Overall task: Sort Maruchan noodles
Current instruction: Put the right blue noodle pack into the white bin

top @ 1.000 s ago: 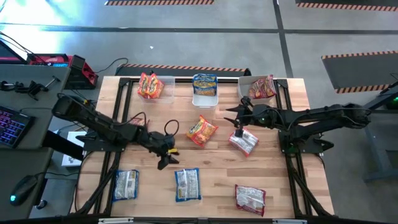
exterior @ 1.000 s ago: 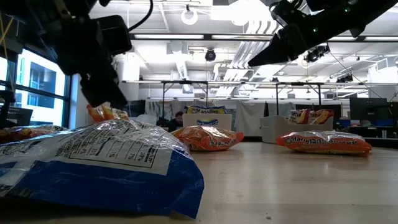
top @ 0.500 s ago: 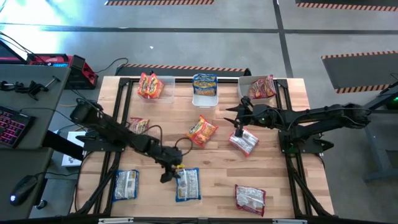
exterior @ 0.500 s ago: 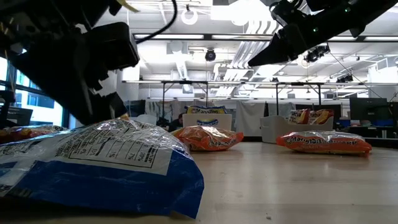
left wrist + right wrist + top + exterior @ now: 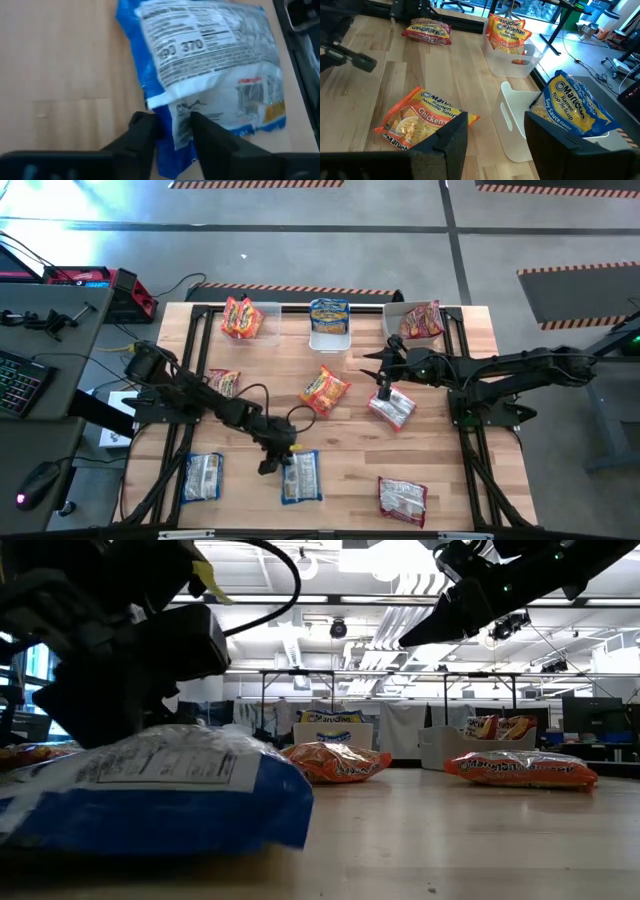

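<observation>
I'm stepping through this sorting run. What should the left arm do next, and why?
Probably finish closing, then lift. The left gripper has its fingers on either side of the edge of the blue-and-white packet, which lies flat on the table. The blue packet's bin is across the table.

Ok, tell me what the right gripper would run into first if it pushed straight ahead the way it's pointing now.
Likely the orange Chicken packet lying on the table just past the right gripper, whose fingers stand apart with nothing between them. The white bin sits close beside that line, so depth leaves some doubt.

robotics lab | hazard-striped floor (image 5: 270, 290) | desks with monitors (image 5: 590, 715)
</observation>
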`<state>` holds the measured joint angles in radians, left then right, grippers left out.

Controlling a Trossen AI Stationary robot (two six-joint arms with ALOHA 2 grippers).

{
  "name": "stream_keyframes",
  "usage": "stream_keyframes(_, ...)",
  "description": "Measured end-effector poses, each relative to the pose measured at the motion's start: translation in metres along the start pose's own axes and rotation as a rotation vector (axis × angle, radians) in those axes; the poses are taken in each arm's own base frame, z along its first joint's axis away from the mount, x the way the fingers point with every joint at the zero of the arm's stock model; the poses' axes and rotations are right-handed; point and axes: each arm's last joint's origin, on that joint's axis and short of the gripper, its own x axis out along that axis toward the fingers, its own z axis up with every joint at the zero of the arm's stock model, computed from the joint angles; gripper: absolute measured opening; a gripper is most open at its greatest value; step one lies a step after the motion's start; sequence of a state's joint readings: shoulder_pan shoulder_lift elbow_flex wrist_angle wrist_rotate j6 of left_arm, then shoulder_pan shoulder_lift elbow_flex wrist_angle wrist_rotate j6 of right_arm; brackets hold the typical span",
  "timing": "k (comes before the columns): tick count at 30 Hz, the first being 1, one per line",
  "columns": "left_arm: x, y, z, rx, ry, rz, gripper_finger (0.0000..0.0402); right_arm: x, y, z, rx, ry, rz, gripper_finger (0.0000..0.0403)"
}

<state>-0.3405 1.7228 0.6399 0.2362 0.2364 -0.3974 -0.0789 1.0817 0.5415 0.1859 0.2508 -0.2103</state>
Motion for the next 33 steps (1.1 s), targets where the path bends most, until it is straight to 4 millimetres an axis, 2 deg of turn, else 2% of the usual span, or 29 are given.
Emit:
stream_keyframes(5, 0.001, 0.003, -0.002, 0.091, 0.03, -0.059, 0.0021, 0.0, 0.0, 0.001, 0.002, -0.007, -0.001, 0.0177)
stream_keyframes(7, -0.002, 0.008, 0.0, 0.083, 0.03, -0.065, 0.0008, 0.0, 0.0, 0.001, 0.004, -0.014, -0.003, 0.0177)
stream_keyframes(14, -0.023, 0.026, 0.022, 0.05, -0.081, -0.111, 0.0003, -0.001, 0.003, 0.005, 0.065, -0.041, 0.002, 0.0177)
stream_keyframes(21, -0.051, 0.049, 0.047, 0.08, -0.265, -0.152, 0.0001, 0.0, 0.029, 0.007, 0.011, -0.063, 0.087, 0.0207)
stream_keyframes(24, -0.063, 0.061, 0.06, 0.023, -0.384, -0.156, 0.0001, 0.007, 0.041, 0.005, 0.06, -0.065, 0.103, 0.0235)
stream_keyframes(28, -0.08, 0.073, 0.077, -0.137, -0.568, -0.177, 0.0001, 0.016, 0.052, -0.001, 0.138, 0.008, 0.057, 0.0269)
stream_keyframes(33, -0.096, 0.085, 0.089, -0.361, -0.786, -0.125, 0.0001, 0.021, 0.06, 0.015, 0.182, 0.033, 0.022, 0.0284)
